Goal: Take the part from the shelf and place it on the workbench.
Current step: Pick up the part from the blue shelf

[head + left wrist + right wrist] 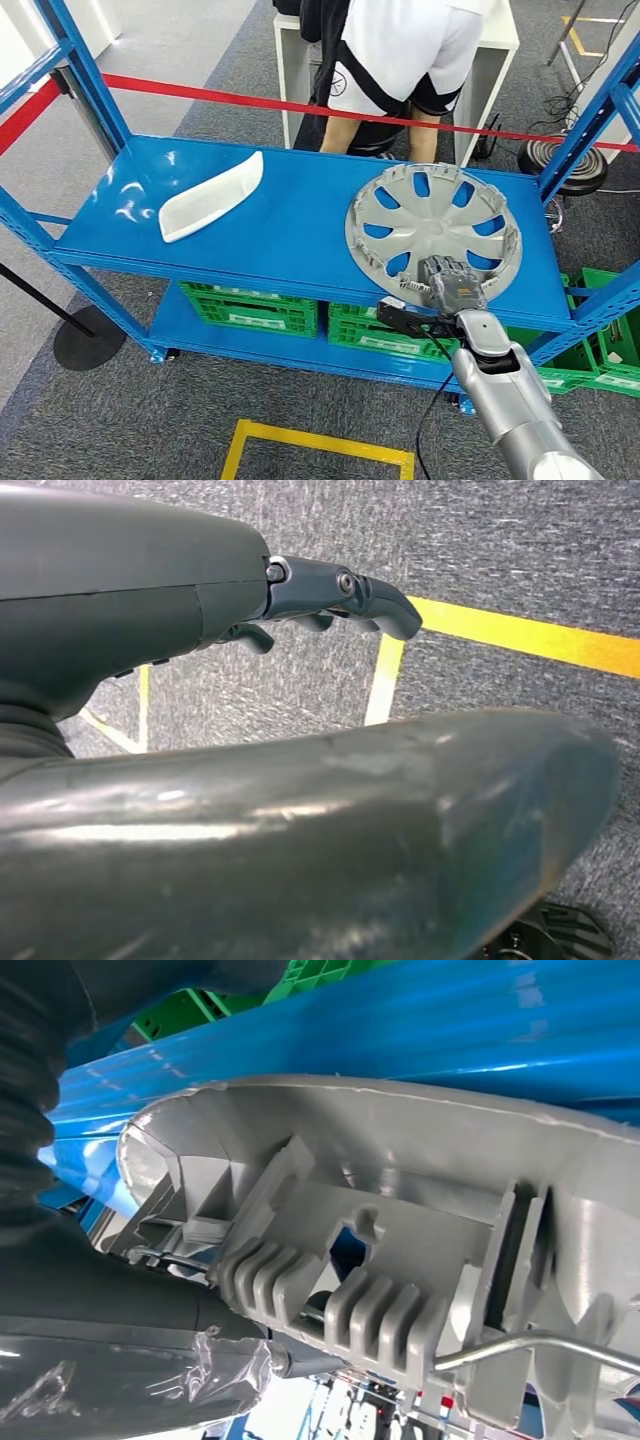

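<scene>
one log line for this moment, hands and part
phase: reach/grasp | right hand at near rim of hubcap on shelf, grip unconfirmed | left hand hanging, holds nothing

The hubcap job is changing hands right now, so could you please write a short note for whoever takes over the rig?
Right hand: on the near rim of the grey hubcap; the right wrist view shows fingers at the rim's ribs, but whether the grip has closed cannot be told.
Left hand: hangs over the carpet with its fingers apart, holding nothing.
Things: the hubcap lies inner side up on the right of the blue shelf; a white curved part lies on the shelf's left.
Done: reach to the hubcap.
Left: secure the grip, lift it off the shelf, place it on the workbench.
</scene>
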